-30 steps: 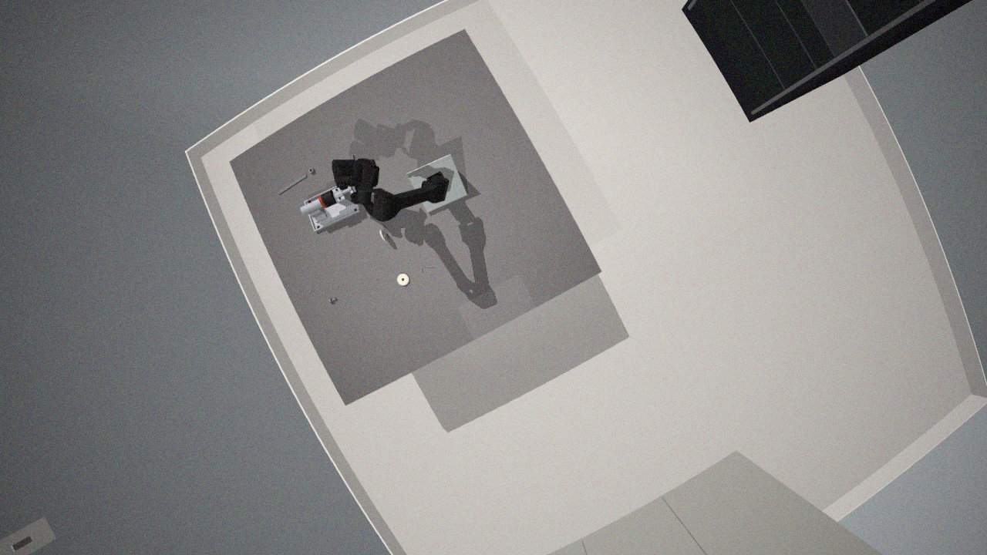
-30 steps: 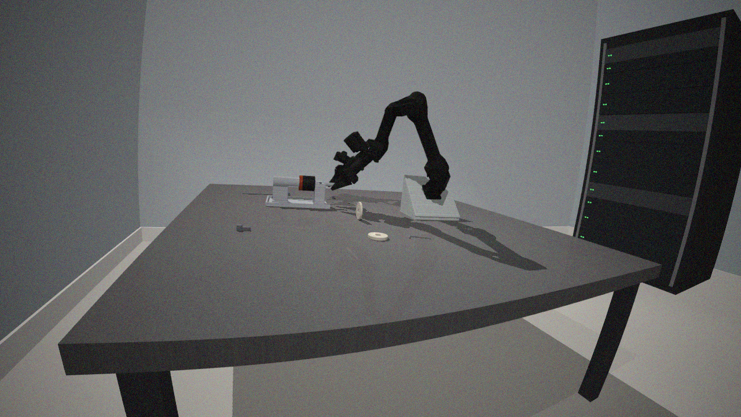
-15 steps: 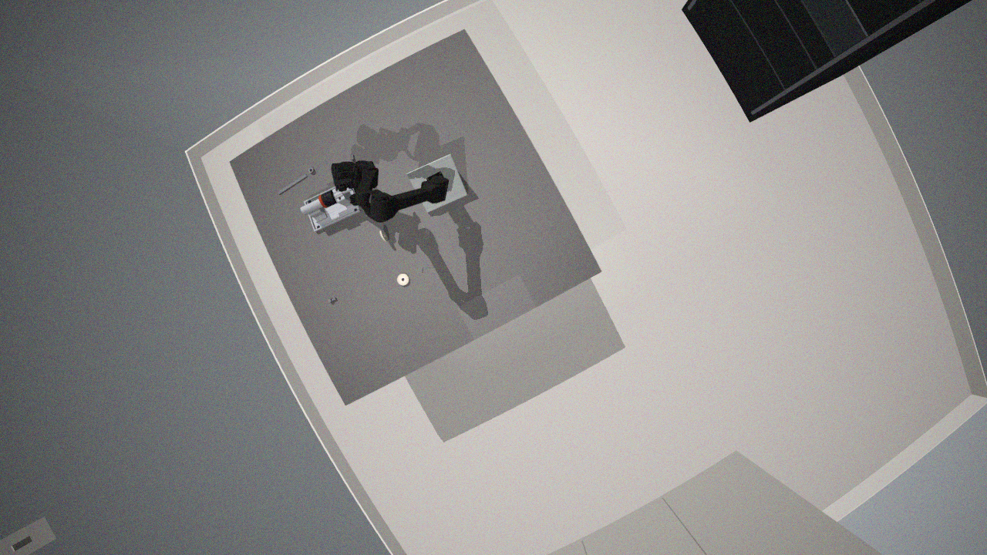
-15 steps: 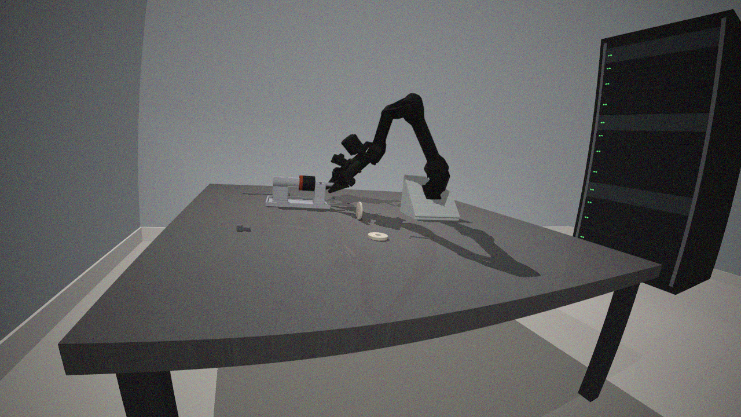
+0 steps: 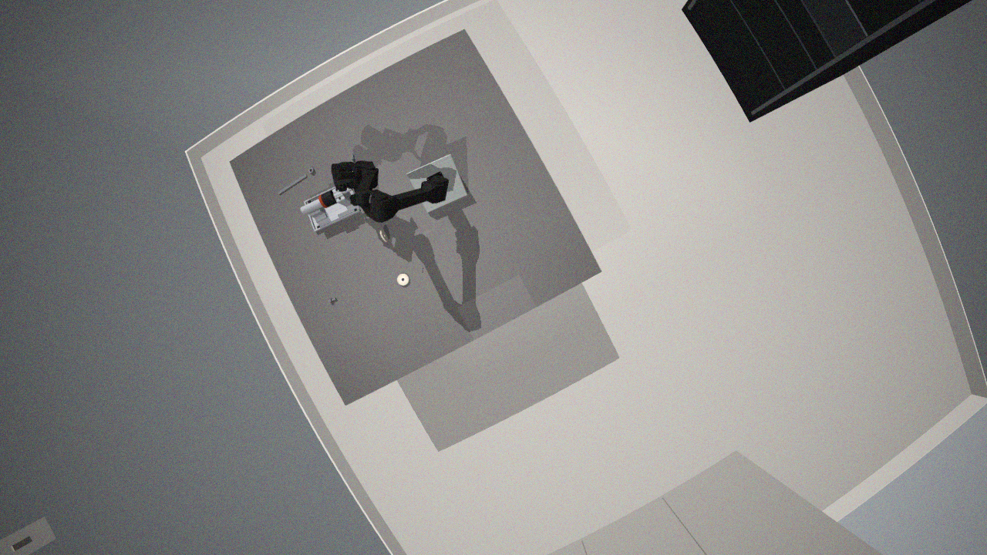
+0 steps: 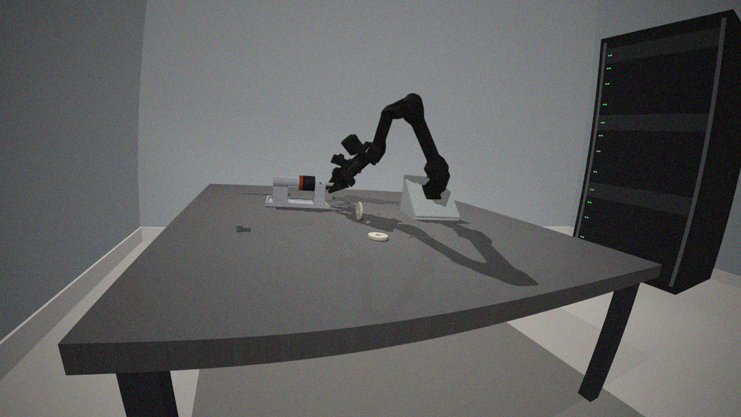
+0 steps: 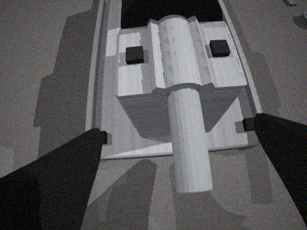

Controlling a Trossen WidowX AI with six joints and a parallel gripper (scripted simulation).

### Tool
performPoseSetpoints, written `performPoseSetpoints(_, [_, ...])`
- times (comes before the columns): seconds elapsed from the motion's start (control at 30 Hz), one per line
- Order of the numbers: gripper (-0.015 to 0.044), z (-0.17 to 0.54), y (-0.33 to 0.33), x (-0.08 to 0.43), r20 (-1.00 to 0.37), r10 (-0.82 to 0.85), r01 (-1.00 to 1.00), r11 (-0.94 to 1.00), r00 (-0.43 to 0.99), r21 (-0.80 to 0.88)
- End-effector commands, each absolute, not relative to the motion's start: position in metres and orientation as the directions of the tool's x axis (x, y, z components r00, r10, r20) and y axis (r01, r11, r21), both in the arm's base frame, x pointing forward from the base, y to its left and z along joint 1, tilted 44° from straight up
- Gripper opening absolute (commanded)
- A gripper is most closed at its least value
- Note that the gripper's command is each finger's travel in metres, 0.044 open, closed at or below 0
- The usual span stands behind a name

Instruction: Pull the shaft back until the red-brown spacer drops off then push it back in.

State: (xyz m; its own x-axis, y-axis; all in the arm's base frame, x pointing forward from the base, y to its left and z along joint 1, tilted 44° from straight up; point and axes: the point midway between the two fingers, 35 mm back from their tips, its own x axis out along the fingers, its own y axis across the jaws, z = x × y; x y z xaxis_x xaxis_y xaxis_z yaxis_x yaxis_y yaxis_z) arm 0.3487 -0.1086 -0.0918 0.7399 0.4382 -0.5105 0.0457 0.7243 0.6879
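Note:
The white housing block [image 5: 309, 208] [image 6: 280, 193] stands at the far end of the fixture. The red-brown spacer [image 5: 321, 202] [image 6: 301, 182] sits against it, around the shaft line, with black spacer material [image 5: 328, 198] [image 6: 309, 183] [image 7: 173, 7] beside it. The pale shaft [image 7: 192, 144] lies in the notched near support [image 7: 224, 73] [image 6: 320, 193] and its free end sticks out towards me. My gripper [image 7: 179, 129] [image 6: 330, 189] is open, with one finger on each side of the protruding shaft and touching neither side. The shaft inside the spacers is hidden.
A cream ring [image 5: 399, 277] [image 6: 371, 236] lies flat on the table; another [image 5: 382, 234] [image 6: 359, 211] stands on edge nearer the fixture. A bolt [image 5: 333, 300] [image 6: 239, 228], a thin rod [image 5: 292, 184] and a small nut [image 5: 309, 170] lie around. The arm stands on a pale wedge [image 6: 414, 207].

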Motion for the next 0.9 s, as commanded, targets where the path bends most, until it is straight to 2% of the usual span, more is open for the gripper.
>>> performPoseSetpoints(0.0, [0.044, -0.0926, -0.1096, 0.3495, -0.512, 0.435, 0.049, 0.726, 0.741, 0.686])
performPoseSetpoints(0.07, [0.044, -0.093, -0.11, 0.3497, -0.512, 0.435, 0.049, 0.726, 0.741, 0.686])
performPoseSetpoints(0.6, [0.002, -0.0922, -0.1088, 0.3489, -0.511, 0.438, 0.046, 0.724, 0.74, 0.688])
performPoseSetpoints(0.7, [0.0, -0.0922, -0.1088, 0.3489, -0.511, 0.438, 0.046, 0.724, 0.74, 0.688])
performPoseSetpoints(0.87, [0.0, -0.0922, -0.1087, 0.3483, -0.511, 0.437, 0.047, 0.725, 0.74, 0.687])
